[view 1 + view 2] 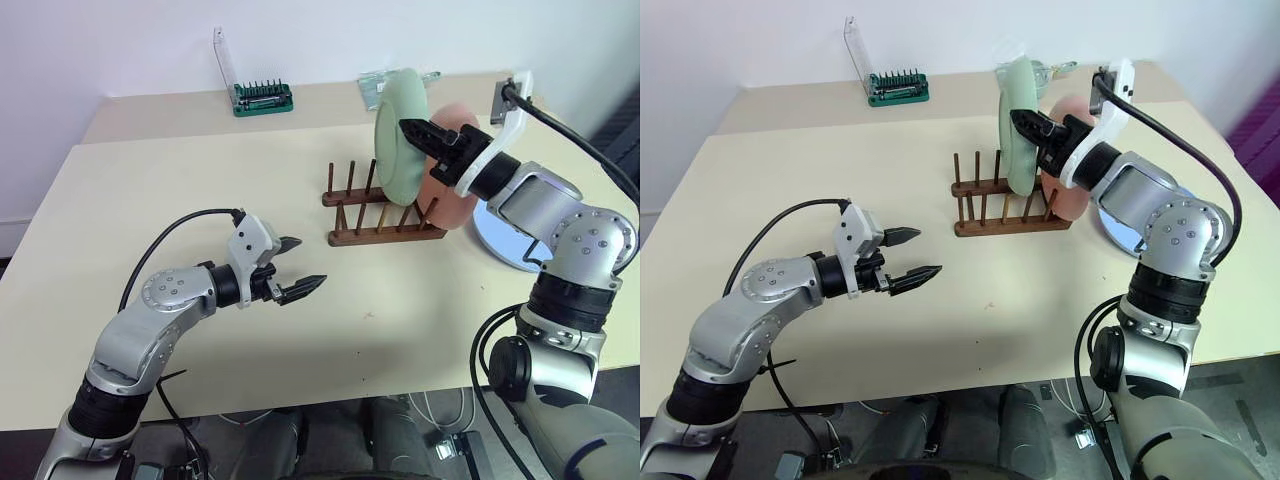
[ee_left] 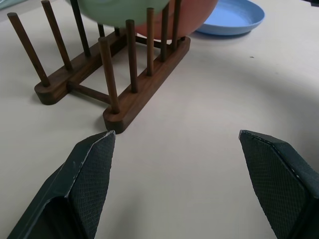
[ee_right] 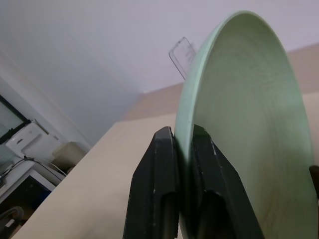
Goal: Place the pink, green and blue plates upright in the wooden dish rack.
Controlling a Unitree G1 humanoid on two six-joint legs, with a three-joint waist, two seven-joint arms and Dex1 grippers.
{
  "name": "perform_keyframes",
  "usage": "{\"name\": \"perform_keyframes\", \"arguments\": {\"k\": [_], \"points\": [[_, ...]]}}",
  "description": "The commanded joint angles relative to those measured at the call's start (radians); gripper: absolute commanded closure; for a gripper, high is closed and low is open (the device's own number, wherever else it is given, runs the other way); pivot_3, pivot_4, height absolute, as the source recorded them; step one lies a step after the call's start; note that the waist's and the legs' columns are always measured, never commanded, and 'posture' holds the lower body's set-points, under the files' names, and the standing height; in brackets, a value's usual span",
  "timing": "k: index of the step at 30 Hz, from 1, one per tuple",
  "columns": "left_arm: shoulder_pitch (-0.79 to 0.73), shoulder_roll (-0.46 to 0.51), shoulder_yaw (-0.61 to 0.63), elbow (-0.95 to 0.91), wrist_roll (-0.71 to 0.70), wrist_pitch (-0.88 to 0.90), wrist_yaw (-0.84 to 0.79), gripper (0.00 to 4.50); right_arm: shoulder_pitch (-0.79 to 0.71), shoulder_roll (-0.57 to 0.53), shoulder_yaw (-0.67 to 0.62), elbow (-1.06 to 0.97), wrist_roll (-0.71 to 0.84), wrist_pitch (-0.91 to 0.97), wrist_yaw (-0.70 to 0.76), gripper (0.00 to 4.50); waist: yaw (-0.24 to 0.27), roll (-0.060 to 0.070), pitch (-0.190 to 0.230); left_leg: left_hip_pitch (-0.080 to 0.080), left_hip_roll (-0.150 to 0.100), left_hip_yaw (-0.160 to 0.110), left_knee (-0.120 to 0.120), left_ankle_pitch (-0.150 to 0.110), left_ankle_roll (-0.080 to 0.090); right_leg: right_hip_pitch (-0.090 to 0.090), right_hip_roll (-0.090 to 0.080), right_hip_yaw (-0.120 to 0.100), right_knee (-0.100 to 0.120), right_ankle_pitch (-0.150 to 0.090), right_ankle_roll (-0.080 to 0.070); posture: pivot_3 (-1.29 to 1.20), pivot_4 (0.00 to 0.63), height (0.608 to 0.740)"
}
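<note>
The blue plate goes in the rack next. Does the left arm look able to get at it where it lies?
Probably not directly: the blue plate lies flat beyond the wooden dish rack, behind the right arm; the open left pincer sits on the rack's near side.

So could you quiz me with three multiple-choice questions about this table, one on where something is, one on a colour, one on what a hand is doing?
1. Where is the blue plate?
A. Upright in the rack
B. Flat on the table beside the rack
C. In the left hand

2. What colour is the plate between the right hand's fingers?
A. Pink
B. Blue
C. Green

3. How is the left hand?
A. Open and holding nothing
C. Shut on a plate
B. Shut on a rack peg

Answers: 1 B, it lies flat on the table past the wooden dish rack. 2 C, both fingers pinch the green plate's rim. 3 A, its fingers stand wide apart over bare table.
</note>
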Motion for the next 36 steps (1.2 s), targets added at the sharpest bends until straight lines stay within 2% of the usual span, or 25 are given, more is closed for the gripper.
{"name": "perform_keyframes", "arguments": {"k": [1,4,8,11,15,17,19,22,25,29,32,34,36], "points": [[-0.001,0.001,0.018,-0.046,-0.013,0.003,0.01,0.39,-0.032,-0.042,0.05,-0.051,-0.041,-0.061,0.05,2.99,0.0,0.0,0.0,0.0,0.0,0.0,0.0,0.0,0.0,0.0,0.0,0.0,0.0,0.0,0.0,0.0,0.15,0.74],[-0.001,0.001,0.017,-0.051,-0.016,0.009,0.014,0.39,-0.022,-0.092,0.122,-0.079,-0.137,-0.149,0.107,1.54,0.0,0.0,0.0,0.0,0.0,0.0,0.0,0.0,0.0,0.0,0.0,0.0,0.0,0.0,0.0,0.0,0.15,0.74],[-0.003,-0.002,0.011,-0.051,-0.017,0.013,0.013,0.39,0.016,-0.255,0.277,-0.154,-0.37,-0.342,0.232,1.54,0.003,0.0,0.0,0.0,0.0,0.001,0.0,0.0,0.0,0.0,0.0,0.0,0.0,0.0,0.0,0.0,0.15,0.74],[-0.008,-0.001,0.009,-0.048,-0.013,0.013,0.011,0.39,0.055,-0.377,0.277,-0.229,-0.468,-0.475,0.324,1.54,0.005,0.0,0.0,0.0,0.0,0.002,0.0,0.0,0.0,0.0,0.0,0.0,-0.001,0.0,0.0,0.0,0.15,0.74],[-0.013,0.006,-0.009,-0.034,0.008,-0.006,-0.002,0.39,0.203,-0.554,0.062,-0.28,-0.406,-0.45,0.468,1.54,0.016,-0.001,0.0,-0.001,0.0,0.001,0.0,-0.001,0.001,0.001,0.0,0.0,-0.001,0.0,0.0,0.0,0.15,0.74],[-0.018,0.002,-0.017,-0.026,0.007,-0.01,-0.01,0.39,0.334,-0.609,-0.068,-0.284,-0.36,-0.385,0.529,1.54,0.021,-0.001,0.0,0.0,0.0,0.001,0.001,-0.001,0.002,0.002,0.0,-0.001,-0.002,0.0,0.0,0.0,0.15,0.74],[-0.028,-0.004,-0.028,-0.016,0.007,-0.015,-0.02,0.39,0.499,-0.647,-0.134,-0.296,-0.396,-0.385,0.587,1.54,0.027,-0.001,0.0,0.001,0.0,0.002,0.001,-0.002,0.003,0.004,0.0,0.0,-0.003,0.0,0.0,0.0,0.15,0.74],[-0.042,-0.006,-0.051,0.008,0.023,-0.034,-0.034,0.39,0.705,-0.68,-0.086,-0.277,-0.537,-0.46,0.602,1.54,0.029,-0.001,0.0,0.005,0.001,0.005,0.001,-0.004,0.007,0.005,0.0,0.0,-0.002,0.0,0.0,0.0,0.15,0.74],[-0.06,-0.009,-0.068,0.03,0.039,-0.049,-0.046,0.39,0.775,-0.694,0.034,-0.191,-0.691,-0.549,0.556,1.54,0.023,0.0,0.0,0.009,0.003,0.016,0.001,-0.005,0.009,0.006,0.0,0.004,-0.001,0.0,0.001,0.0,0.15,0.74],[-0.071,-0.014,-0.069,0.04,0.046,-0.055,-0.049,0.39,0.698,-0.636,0.229,-0.011,-0.848,-0.674,0.502,1.54,0.01,-0.001,0.0,0.011,0.005,0.02,0.001,-0.005,0.009,0.007,0.0,0.005,-0.001,0.0,0.001,0.0,0.15,0.74],[-0.066,-0.01,-0.059,0.03,0.047,-0.054,-0.044,0.39,0.626,-0.605,0.305,0.104,-0.923,-0.729,0.473,1.54,0.006,-0.001,0.0,0.01,0.005,0.02,0.001,-0.002,0.004,0.005,0.0,0.005,-0.001,0.0,0.0,0.0,0.15,0.74],[-0.059,-0.009,-0.048,0.02,0.041,-0.046,-0.036,0.39,0.591,-0.581,0.334,0.171,-0.94,-0.751,0.475,2.06,0.008,-0.001,0.0,0.01,0.005,0.02,0.001,-0.003,0.004,0.005,0.0,0.006,-0.001,0.0,0.0,0.0,0.15,0.74],[-0.047,-0.007,-0.04,0.009,0.04,-0.041,-0.026,0.39,0.566,-0.573,0.367,0.226,-0.986,-0.784,0.458,2.84,0.008,-0.001,0.0,0.01,0.005,0.02,0.001,-0.003,0.004,0.005,0.0,0.006,-0.001,0.0,0.0,0.0,0.15,0.74]]}}
